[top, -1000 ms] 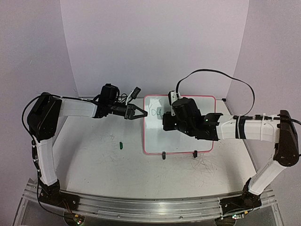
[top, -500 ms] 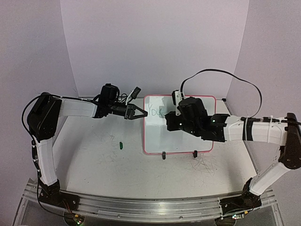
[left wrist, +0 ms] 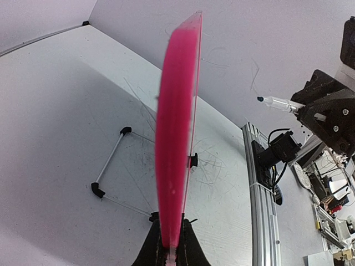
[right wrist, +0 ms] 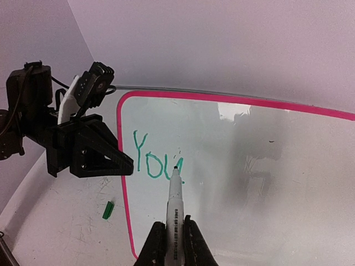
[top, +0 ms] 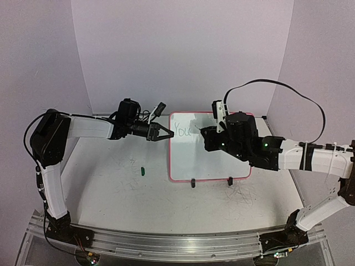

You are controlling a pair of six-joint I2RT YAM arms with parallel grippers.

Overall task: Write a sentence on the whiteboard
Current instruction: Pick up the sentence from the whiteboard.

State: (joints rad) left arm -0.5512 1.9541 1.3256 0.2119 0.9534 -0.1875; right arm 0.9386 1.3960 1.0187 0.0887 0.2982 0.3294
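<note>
Green sentence [right wrist: 157, 161] reads only "You"; right gripper [right wrist: 175, 235], clamped on marker [right wrist: 175, 195], has shifted right; left gripper [left wrist: 170, 250] pinches board [right wrist: 260, 166].

The whiteboard [top: 211, 166] stands on the table [top: 111, 188], right of centre. The left gripper [top: 165, 133] clamps its left edge. The right gripper [right wrist: 173, 230], in front of it, holds a marker [right wrist: 175, 199] with its tip just right of the sentence [right wrist: 152, 160] — at the board's upper left. A cap [top: 142, 171] lies left of the board.
</note>
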